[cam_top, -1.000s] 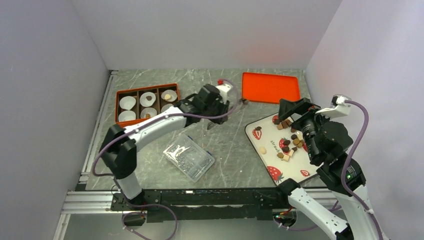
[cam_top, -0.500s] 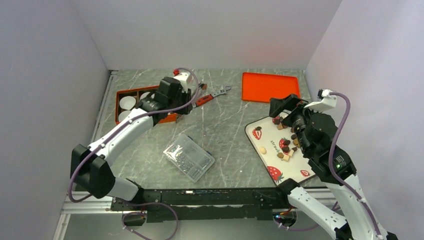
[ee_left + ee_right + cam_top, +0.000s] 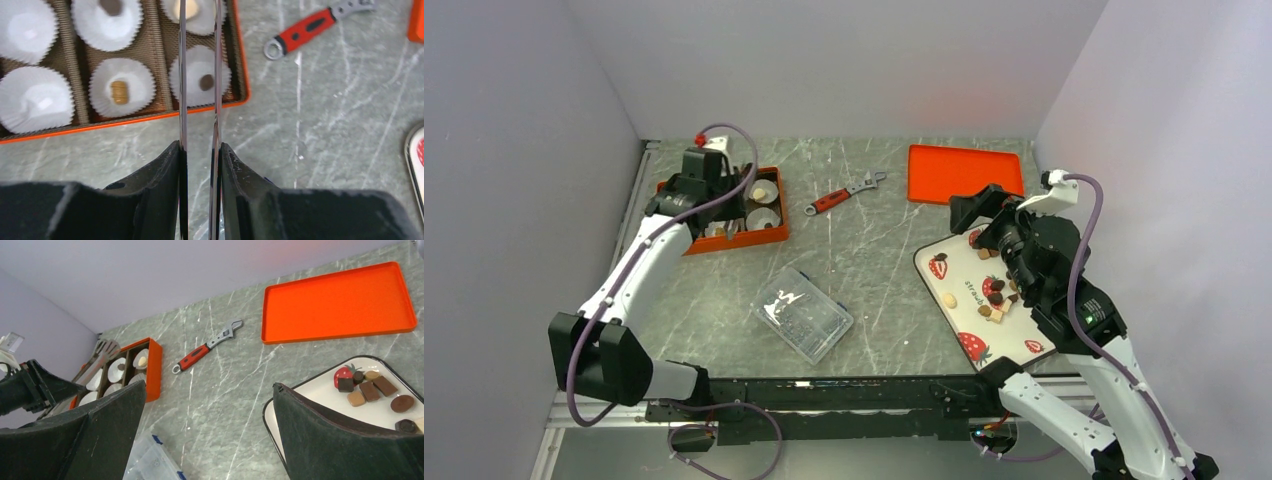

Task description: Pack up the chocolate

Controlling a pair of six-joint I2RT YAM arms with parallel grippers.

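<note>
Left gripper (image 3: 200, 155) pinches tongs (image 3: 182, 75) above box (image 3: 242, 60), parallel to oblong tan chocolate (image 3: 119, 92); right gripper (image 3: 209, 385) spread wide.

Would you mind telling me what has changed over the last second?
The left gripper, shut throughout, swung left from mid-table to above the orange box. The right gripper, open throughout, edged toward the far-left corner of the strawberry tray. The wrench, clear case and chocolates on the tray stayed put.
</note>
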